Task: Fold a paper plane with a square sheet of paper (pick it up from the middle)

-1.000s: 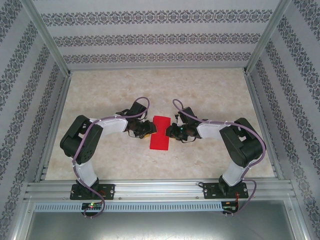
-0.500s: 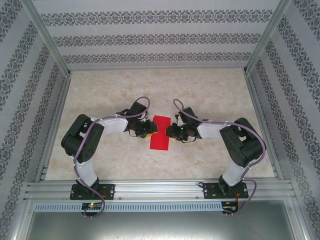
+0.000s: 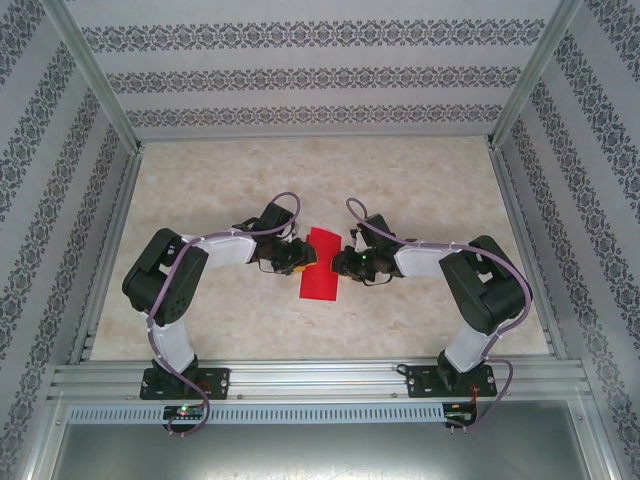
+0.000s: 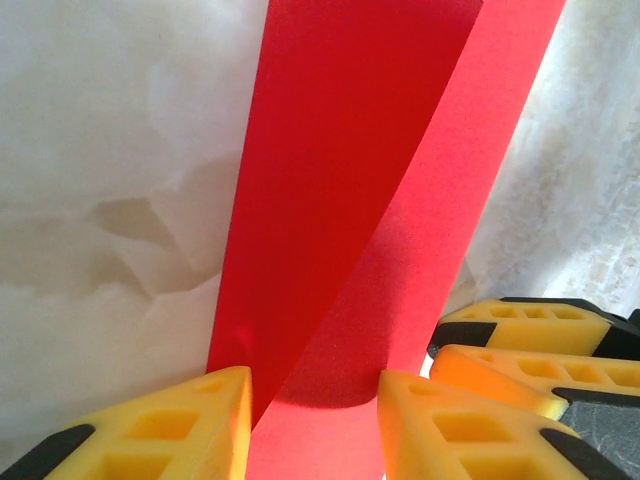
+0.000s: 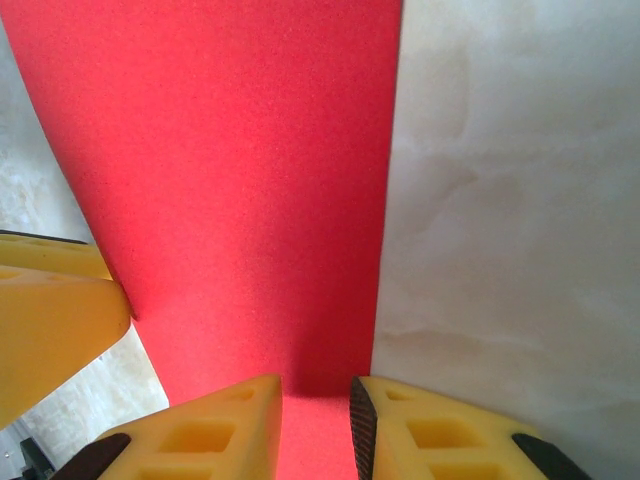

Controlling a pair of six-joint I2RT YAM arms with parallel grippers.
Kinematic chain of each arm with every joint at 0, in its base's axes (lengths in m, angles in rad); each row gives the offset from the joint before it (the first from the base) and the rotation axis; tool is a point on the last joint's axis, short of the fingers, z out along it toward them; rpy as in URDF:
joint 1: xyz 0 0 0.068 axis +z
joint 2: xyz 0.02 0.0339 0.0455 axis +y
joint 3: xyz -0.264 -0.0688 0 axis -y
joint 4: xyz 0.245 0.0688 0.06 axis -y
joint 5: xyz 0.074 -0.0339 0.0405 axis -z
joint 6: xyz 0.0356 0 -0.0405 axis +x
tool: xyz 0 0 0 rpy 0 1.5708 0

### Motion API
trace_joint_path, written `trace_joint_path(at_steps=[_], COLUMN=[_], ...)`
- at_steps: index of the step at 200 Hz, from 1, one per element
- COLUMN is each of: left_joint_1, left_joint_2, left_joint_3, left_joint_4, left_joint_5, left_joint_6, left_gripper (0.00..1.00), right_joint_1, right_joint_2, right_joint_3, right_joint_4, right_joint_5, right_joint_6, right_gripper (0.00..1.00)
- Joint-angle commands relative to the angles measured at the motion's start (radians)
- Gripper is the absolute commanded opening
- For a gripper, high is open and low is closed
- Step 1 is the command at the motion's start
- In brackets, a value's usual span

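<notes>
Nearest us, by the near edge of the table [image 3: 300, 335], the two arms reach inward so that the left gripper [image 3: 297, 258] and the right gripper [image 3: 342, 264] meet the square sheet of paper [image 3: 320, 272] from opposite sides. We judge this lets one side anchor the sheet while the other works a fold. The sheet lies about midway between the table's left and right edges, near its middle, doubled into a narrow strip running near to far. At the strip's right edge the right gripper's fingers [image 5: 220, 430] stand narrowly apart, low over the red surface, probably to pin it flat. The left gripper's fingers [image 4: 170, 430] stand wider apart, straddling a flap that lifts off the lower layer; we cannot tell whether either pad touches it. Farther on, the strip's far end leans slightly right, which we take as the flap raised for creasing.
</notes>
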Motion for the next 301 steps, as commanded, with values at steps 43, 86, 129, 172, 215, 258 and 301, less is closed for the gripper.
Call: trace_joint_path(at_steps=[43, 86, 129, 172, 215, 258, 301], left_joint_1=[0.04, 0.05, 0.051, 0.05, 0.051, 0.051, 0.05], left_joint_2=[0.06, 0.098, 0.09, 0.039, 0.012, -0.012, -0.007], left_joint_3=[0.085, 0.113, 0.066, 0.043, 0.036, -0.006, 0.0], left_joint_4=[0.054, 0.078, 0.108, 0.107, 0.098, 0.134, 0.14], left_joint_5=[0.061, 0.114, 0.16, 0.132, 0.137, 0.172, 0.183], left_joint_6=[0.095, 0.074, 0.052, 0.041, 0.037, 0.001, -0.031], left_gripper=[0.43, 0.43, 0.33, 0.22, 0.23, 0.21, 0.18], right_joint_1=[-0.007, -0.009, -0.007, -0.008, -0.002, 0.094, 0.324], right_joint_2=[0.05, 0.047, 0.029, -0.087, -0.222, -0.344, -0.366], right_joint_3=[-0.033, -0.037, -0.049, -0.041, -0.059, -0.08, -0.074], right_joint_4=[-0.025, -0.018, 0.038, -0.005, -0.053, -0.081, -0.118], right_joint_5=[0.025, 0.023, -0.004, 0.023, 0.056, 0.163, 0.433], right_joint_6=[0.003, 0.006, 0.017, -0.012, -0.053, -0.139, -0.322], right_gripper=[0.28, 0.28, 0.3, 0.37, 0.46, 0.51, 0.53])
